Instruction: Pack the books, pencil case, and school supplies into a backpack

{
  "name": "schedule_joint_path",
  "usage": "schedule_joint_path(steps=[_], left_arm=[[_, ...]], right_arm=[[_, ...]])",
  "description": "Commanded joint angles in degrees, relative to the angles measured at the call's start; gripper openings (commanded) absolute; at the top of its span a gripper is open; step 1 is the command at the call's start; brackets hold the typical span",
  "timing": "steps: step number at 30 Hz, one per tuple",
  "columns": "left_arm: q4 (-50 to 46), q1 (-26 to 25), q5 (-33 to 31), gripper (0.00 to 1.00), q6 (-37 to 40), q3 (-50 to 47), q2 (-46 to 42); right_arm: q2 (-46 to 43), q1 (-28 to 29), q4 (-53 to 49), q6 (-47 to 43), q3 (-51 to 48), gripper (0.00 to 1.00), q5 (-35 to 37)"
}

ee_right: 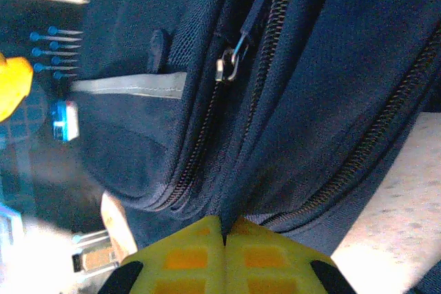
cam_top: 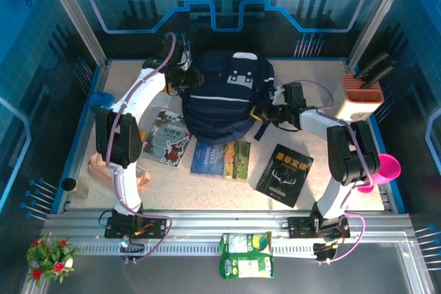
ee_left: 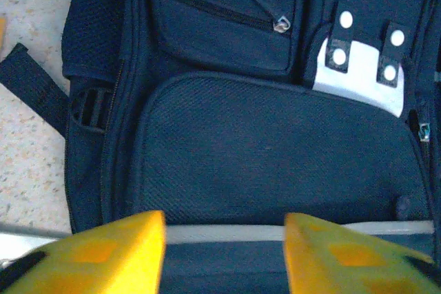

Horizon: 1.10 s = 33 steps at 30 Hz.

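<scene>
While the backpack (cam_top: 227, 101) sits in the middle of the table (cam_top: 207, 194) with its zips looking closed, the grey book (cam_top: 169, 139), the blue-green book (cam_top: 219, 158) and the black book (cam_top: 284, 166) lie flat just beside its near edge, none packed yet. The left pincer (ee_left: 224, 239) hangs released over the bag's front, its yellow fingers apart with nothing between them. The right pincer (ee_right: 224, 224) is clenched at a fold of cloth between two zip tracks, below the zip pull (ee_right: 227, 67); whether it really has cloth pinched I cannot tell. With nothing bracing the bag, a tug from the right would likely drag the whole backpack rather than open it, shoving it onto the blue-green book. A thin pinch could also slip off the cloth.
</scene>
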Motion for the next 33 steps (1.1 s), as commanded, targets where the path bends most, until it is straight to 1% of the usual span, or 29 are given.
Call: schedule_joint_path(steps=[1,3,5,7,8,10,15,18,21,28,30,33], left_arm=[[-3.5,-2.2,-3.0,0.59,6.4,0.0,-3.4],[-4.0,-4.7,-4.0,0.63,9.7,0.1,-3.3],[-5.0,-8.1,-6.6,0.67,13.7,0.4,-2.7],[-5.8,-11.2,-8.5,0.68,17.5,0.5,-1.9],[-5.8,-12.7,-9.8,0.68,19.0,0.4,-1.4],[-5.9,-15.2,-10.4,0.68,21.7,0.5,-0.4],[-5.6,-20.4,-13.0,0.68,27.5,2.1,3.0],[-6.8,-23.0,-17.6,0.66,29.1,5.0,6.5],[-9.5,-25.1,-22.2,0.65,28.4,10.4,11.5],[-11.2,-28.4,-26.6,0.63,26.4,17.0,18.1],[-12.0,-28.8,-26.9,0.61,25.4,18.7,19.8],[-12.3,-29.4,-29.1,0.57,24.8,20.2,21.7]], right_arm=[[-2.4,0.4,0.2,-0.9,-1.1,0.14,-0.8],[-4.2,-0.9,-3.4,-4.2,-1.6,0.27,3.2],[-7.2,-2.5,-7.6,-8.2,-2.2,0.41,7.8],[-9.9,-4.3,-11.1,-11.6,-2.5,0.50,11.6],[-11.0,-5.4,-12.8,-12.9,-2.6,0.53,13.4],[-12.7,-7.3,-14.7,-15.1,-2.8,0.57,15.2],[-14.5,-11.0,-16.6,-17.2,-3.5,0.59,16.0],[-14.8,-11.5,-16.6,-17.2,-3.8,0.59,16.3],[-14.8,-11.6,-16.0,-16.6,-4.3,0.59,16.4],[-14.3,-12.4,-15.0,-15.4,-5.1,0.59,16.1],[-14.2,-12.6,-14.8,-15.2,-5.3,0.59,15.8],[-14.1,-12.7,-14.6,-14.9,-5.4,0.59,15.7]])
